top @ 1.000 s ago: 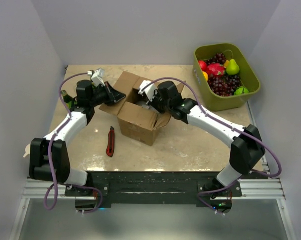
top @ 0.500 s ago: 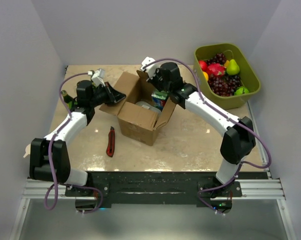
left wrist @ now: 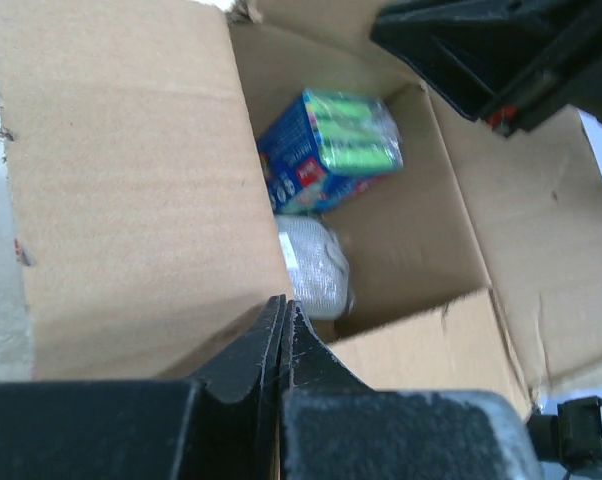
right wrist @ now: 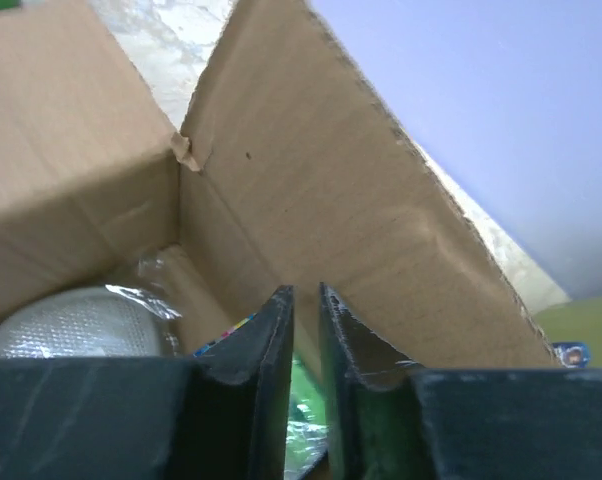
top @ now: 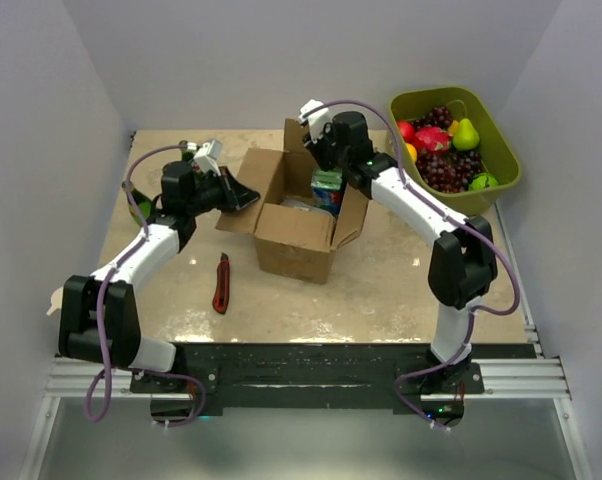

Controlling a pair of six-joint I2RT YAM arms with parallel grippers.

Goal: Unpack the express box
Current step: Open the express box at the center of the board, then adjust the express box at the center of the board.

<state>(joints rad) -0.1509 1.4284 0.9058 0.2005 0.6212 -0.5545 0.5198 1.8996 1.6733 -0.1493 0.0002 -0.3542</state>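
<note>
Shut above express box (top: pixel 296 240): left claw (left wrist: pixel 283 308)

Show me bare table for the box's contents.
Bare: the table's near strip between the red knife and the right arm, in front of the express box. Crowded: under both arms beside the box, and by the fruit tub.

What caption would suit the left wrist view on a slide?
Left hand shut above a flap of the open express box, a blue-and-green pack and a bubble-wrapped bundle inside.
</note>
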